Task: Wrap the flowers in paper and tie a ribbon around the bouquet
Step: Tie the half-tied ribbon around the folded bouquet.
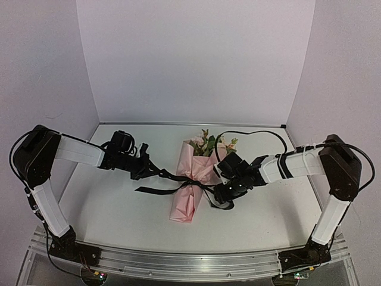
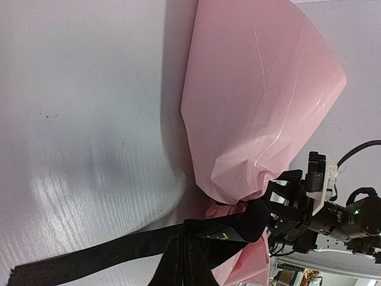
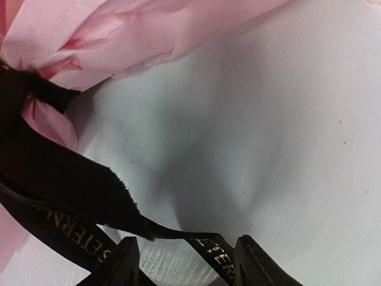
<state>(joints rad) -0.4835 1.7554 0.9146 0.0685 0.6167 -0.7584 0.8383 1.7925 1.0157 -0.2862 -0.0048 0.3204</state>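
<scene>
Table [image 1: 107, 208]: walls [image 1: 196, 59] at 9, 12 and 3 o'clock; bare surface either side of centre. Black cable [image 1: 262, 134] loops at 1. Bouquet [image 1: 191, 202] at centre, long axis 12 to 6, flowers [image 1: 208, 144] at 12. Ribbon [image 1: 172, 177] cinches its middle. My left gripper [image 1: 149, 168], at 9, is clamped on a ribbon tail. My right gripper [image 3: 187, 262], at 3, has its jaws partly apart, with lettered ribbon passing between them.

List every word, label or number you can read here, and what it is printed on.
"STERN": gold letters on the ribbon, right wrist view, possibly part of a longer word.
A second print near the right gripper: too cut off to read.
No other text.
</scene>
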